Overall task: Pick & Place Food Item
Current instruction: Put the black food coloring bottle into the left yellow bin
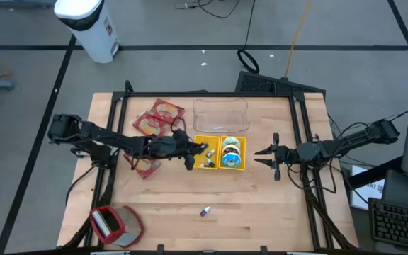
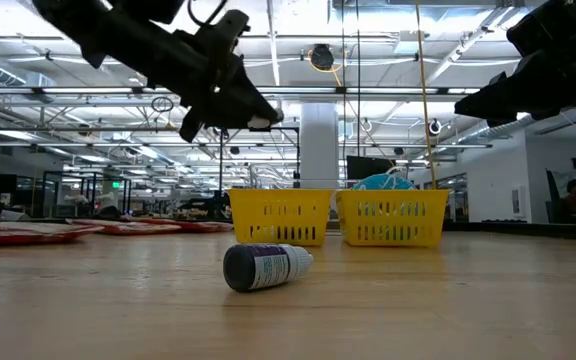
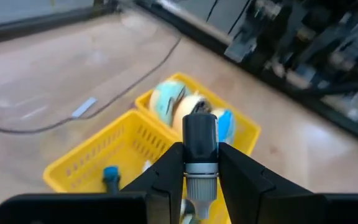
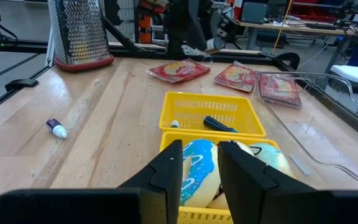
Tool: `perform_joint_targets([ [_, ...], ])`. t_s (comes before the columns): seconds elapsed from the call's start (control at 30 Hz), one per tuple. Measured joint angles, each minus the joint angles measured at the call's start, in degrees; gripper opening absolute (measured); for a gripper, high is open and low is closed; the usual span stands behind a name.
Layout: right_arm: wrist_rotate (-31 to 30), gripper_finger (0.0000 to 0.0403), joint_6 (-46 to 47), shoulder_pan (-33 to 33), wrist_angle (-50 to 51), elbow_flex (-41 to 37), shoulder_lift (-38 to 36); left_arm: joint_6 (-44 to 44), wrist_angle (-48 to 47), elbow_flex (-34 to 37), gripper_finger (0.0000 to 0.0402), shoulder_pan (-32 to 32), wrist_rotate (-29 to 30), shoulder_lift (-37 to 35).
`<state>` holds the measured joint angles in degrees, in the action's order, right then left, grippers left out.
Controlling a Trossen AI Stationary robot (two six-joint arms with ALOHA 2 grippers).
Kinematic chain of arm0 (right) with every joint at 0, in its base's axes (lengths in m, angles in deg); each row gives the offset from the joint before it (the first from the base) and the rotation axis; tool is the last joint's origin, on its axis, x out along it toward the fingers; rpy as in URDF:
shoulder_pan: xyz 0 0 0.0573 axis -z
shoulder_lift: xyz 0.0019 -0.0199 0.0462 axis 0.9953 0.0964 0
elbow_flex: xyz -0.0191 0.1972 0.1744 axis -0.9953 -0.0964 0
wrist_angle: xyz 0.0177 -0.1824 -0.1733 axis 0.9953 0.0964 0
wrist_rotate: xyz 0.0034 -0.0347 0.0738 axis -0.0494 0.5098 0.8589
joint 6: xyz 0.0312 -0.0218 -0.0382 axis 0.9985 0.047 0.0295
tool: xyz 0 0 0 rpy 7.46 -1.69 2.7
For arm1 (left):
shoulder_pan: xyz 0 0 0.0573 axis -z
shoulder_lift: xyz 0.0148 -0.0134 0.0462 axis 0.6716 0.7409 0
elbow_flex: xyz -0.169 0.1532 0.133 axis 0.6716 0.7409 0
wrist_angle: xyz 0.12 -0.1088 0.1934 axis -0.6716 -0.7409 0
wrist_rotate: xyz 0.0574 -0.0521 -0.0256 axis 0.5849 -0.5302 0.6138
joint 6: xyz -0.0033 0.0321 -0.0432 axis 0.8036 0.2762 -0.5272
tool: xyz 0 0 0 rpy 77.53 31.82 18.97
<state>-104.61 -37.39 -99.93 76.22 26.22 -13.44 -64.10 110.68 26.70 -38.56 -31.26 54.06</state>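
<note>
Looking down from the high view, left end effector (image 1: pixel 192 153) is hanging at the left edge of the yellow basket (image 1: pixel 220 153) on the desk (image 1: pixel 261 205), right end effector (image 1: pixel 262 157) waiting further right. Low view is showing the left arm above the basket pair, a loose bottle (image 2: pixel 264 267) lying in front. Left wrist view: end effector is clamping a small white-capped bottle (image 3: pixel 200 152), long axis running along the fingers (image 3: pixel 166 177), compartment with small bottles in it just beyond and below. Right wrist view: fingers (image 4: pixel 166 171) slightly apart, grasping nothing
</note>
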Motion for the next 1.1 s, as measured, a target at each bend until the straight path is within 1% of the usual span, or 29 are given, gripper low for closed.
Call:
perform_joint_targets([
  [0.17, -0.28, 0.0091, 0.0, 0.0, 0.0, 0.0, 0.01, -0.04, -10.8, -6.18, 0.0092, 0.37, 2.62, 4.18],
  [0.27, -1.2, 0.0091, 0.0, 0.01, -0.02, 0.0, 0.0, -0.36, -13.59, -9.74, 0.0092, 0.35, 2.79, 8.45],
  [0.4, -1.51, 0.0091, 0.0, 0.02, 0.04, 0.0, 0.0, -0.17, -14.69, -13.24, 0.0092, 0.35, 2.77, 14.54],
  [0.57, -1.49, 0.0091, 0.17, 0.02, 0.12, 0.0, 0.02, -1.39, -17.61, -15.45, 0.0092, -0.02, 2.75, 18.7],
  [0.73, -1.5, 0.0091, 0.09, 0.02, 0.48, -0.02, 0.0, -4.55, -18.61, -15.49, 0.0092, -0.63, 2.75, 19.67],
  [1.1, -1.49, 0.0091, 0.04, 0.02, 0.62, -0.02, 0.0, -4.5, -19.15, -15.49, 0.0093, -0.63, 2.24, 19.66],
])
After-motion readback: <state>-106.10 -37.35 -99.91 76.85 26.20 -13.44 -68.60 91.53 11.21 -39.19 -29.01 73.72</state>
